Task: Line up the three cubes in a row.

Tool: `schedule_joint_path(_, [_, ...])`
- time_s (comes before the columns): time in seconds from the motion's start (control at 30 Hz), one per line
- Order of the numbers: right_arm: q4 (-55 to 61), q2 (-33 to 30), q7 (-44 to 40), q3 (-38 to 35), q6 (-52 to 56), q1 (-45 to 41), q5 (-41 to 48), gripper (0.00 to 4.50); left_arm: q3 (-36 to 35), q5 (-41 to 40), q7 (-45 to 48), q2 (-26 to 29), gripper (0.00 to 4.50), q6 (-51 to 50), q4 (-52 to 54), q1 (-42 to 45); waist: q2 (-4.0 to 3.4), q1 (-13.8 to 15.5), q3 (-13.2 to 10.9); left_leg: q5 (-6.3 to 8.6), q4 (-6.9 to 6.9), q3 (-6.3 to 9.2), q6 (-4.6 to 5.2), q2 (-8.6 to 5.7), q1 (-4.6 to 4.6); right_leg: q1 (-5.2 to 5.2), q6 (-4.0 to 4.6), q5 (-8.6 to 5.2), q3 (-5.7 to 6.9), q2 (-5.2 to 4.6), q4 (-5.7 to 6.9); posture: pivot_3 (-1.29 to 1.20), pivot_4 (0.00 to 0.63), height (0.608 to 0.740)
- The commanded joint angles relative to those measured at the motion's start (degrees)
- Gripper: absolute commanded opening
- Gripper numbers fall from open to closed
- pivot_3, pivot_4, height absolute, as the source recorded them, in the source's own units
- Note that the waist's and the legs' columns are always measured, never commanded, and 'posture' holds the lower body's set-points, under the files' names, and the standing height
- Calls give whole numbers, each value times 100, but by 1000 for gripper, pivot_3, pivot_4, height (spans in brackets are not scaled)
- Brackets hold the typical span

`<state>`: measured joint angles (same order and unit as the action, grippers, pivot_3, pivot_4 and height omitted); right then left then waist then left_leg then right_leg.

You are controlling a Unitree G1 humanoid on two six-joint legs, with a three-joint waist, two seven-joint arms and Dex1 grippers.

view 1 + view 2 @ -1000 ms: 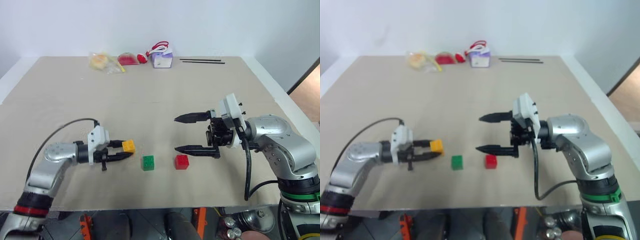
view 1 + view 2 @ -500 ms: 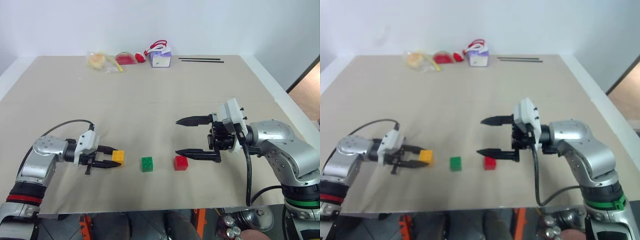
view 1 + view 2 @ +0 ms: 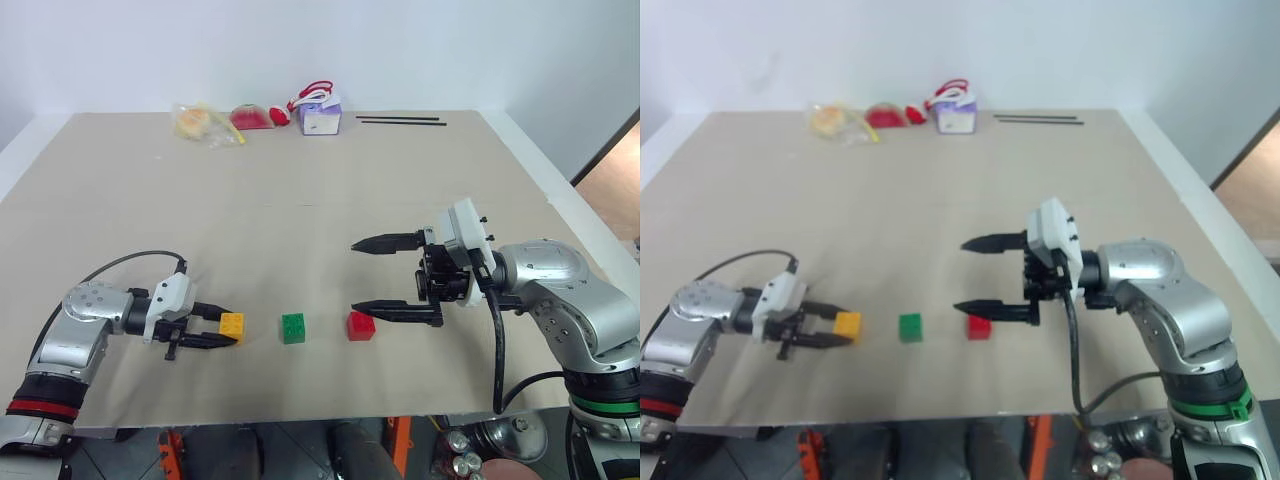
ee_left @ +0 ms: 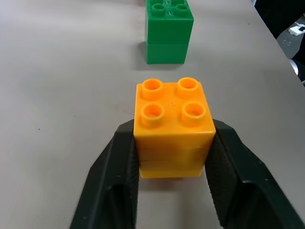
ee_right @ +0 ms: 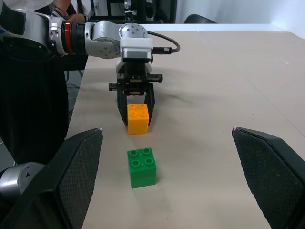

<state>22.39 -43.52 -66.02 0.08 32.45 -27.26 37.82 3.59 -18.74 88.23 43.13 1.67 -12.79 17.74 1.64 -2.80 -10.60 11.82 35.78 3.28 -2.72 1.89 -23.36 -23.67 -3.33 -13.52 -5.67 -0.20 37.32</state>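
The left gripper [image 3: 222, 327] lies low over the worktop near its front edge, its two black fingers [image 4: 119, 181] flanking the yellow-orange studded plastic cube [image 3: 232, 324]. In the left wrist view the finger pads sit against the cube's two sides, and the cube stands upright on the beige worktop [image 3: 300, 190]; whether the fingers press it or merely touch it cannot be told. Just beyond this cube, along the same line, stands the green studded plastic cube [image 3: 293, 327], apart from it, studs upward. Further along, toward the robot's right, sits the red studded plastic cube [image 3: 361, 325], so the three cubes lie roughly in one row parallel to the front edge with gaps between them. The right gripper [image 3: 367, 276] hangs above the worktop with its fingers spread wide and nothing between them; its lower finger tip is well above the height of the red cube. At the far edge lie a purple-and-white box [image 3: 323, 117], a clear bag with yellowish contents [image 3: 203, 122], a red object [image 3: 254, 117] and a thin black rod [image 3: 402, 121].
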Motion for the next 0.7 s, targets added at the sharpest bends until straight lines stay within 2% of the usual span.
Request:
schedule_joint_path(0.03, [97,-46,-36,-17,-86,-25,-11,4500,58,61,81,107,3302,50,60,-20,0,5,0,0,0,1,0,0,0,0,0,0,1,-1,1,0,150,740])
schedule_joint_path(0.13, [76,-45,-42,-24,-87,-29,-18,4500,64,64,120,99,4337,134,41,20,0,6,0,0,5,1,0,-1,0,4,0,0,2,-2,2,0,150,740])
schedule_joint_path(0.17, [73,-41,-39,-29,-84,-27,-19,4500,56,45,127,90,4471,115,48,40,0,6,0,0,7,1,0,-1,0,4,-1,1,2,-2,2,0,150,740])
schedule_joint_path(0.43, [38,-46,-24,-101,-57,17,11,4500,-82,-340,96,83,4471,-416,371,287,0,5,0,0,16,1,0,-1,0,5,-2,5,3,-1,5,0,150,740])
schedule_joint_path(0.53, [17,-21,68,-275,44,94,168,4500,-240,-778,-114,114,4471,-1281,757,477,0,5,0,0,16,2,0,-1,-2,6,-3,5,3,-1,6,0,150,740])
schedule_joint_path(0.6, [17,82,296,-534,178,195,418,4500,-497,-1199,-680,-25,4471,-2078,1003,674,1,6,0,0,17,3,0,-1,-2,7,-4,4,3,-1,6,0,150,740])
schedule_joint_path(0.7, [113,335,906,-916,300,407,645,4500,-1018,-1786,-2055,-498,4471,-3110,1353,870,1,6,0,0,24,7,0,-1,-1,11,-8,5,5,-1,10,0,150,740])
